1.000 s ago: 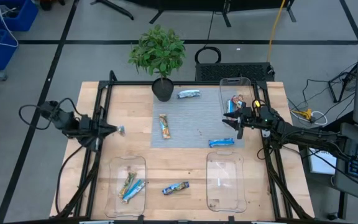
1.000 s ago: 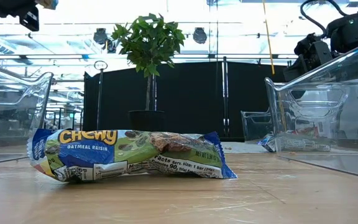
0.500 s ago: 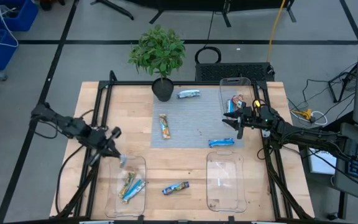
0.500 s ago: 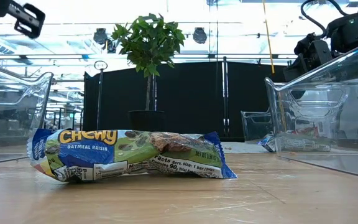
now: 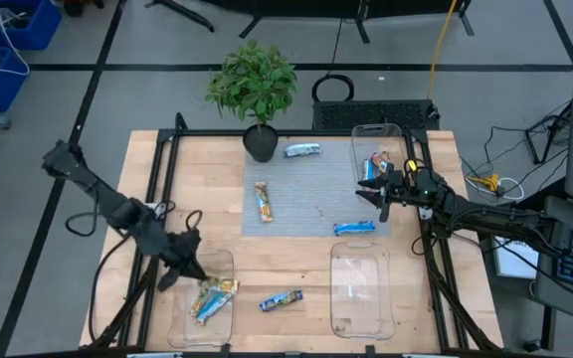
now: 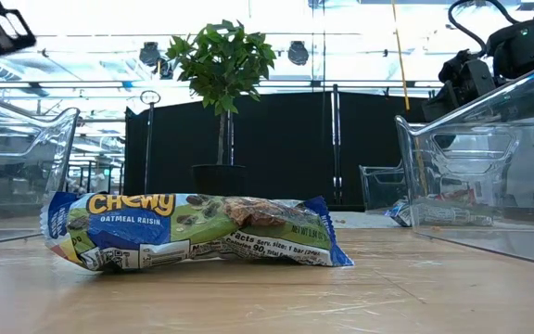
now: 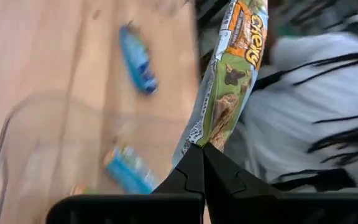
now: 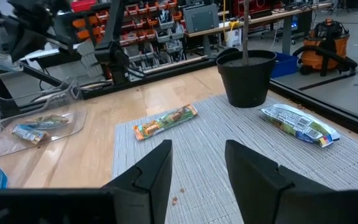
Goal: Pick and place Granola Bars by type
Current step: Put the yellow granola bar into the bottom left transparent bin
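Now a green-and-orange granola bar hangs pinched at one end between the clenched fingers of the left gripper, above the near-left clear tray, which already holds bars. Another blue bar lies on the wood just beside that tray. Across the table, the right gripper hovers by the grey mat, jaws parted and empty.

Shiny-wrapped flat granola bars lay scattered: three on the grey mat, blue one near front, several in left tray, one green-orange bar dangling, pinched.
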`<state>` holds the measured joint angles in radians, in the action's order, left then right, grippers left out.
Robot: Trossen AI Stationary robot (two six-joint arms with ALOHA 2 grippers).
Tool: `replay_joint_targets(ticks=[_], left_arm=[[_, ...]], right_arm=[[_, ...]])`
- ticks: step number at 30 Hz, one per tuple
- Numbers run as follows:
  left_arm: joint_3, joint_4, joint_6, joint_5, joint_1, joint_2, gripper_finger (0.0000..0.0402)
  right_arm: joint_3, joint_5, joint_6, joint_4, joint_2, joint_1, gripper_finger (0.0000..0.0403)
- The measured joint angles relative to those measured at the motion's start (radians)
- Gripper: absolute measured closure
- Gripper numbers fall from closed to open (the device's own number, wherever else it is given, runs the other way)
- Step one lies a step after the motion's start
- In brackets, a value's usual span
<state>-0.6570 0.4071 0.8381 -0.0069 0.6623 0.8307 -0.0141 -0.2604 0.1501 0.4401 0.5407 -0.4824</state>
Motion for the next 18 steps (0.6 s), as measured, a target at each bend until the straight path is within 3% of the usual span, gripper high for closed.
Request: replay_joint_targets(ticks=[5, 11, 18], left_arm=[[-0.133, 0.226, 0.239, -0.131, 0.116, 0.112, 0.0401], [-0.147, 0.437, 0.635, -0.168, 0.217, 0.215, 0.0401], [-0.139, 0.418, 0.71, -0.157, 0.243, 0.292, 0.0401]], right_arm=[[0.0, -0.002, -0.005, -0.004, 0.0, 0.0, 0.0264], [0.0, -0.003, -0.005, -0.004, 0.0, 0.0, 0.0264], [0.0, -0.006, -0.005, -0.004, 0.0, 0.0, 0.0264]])
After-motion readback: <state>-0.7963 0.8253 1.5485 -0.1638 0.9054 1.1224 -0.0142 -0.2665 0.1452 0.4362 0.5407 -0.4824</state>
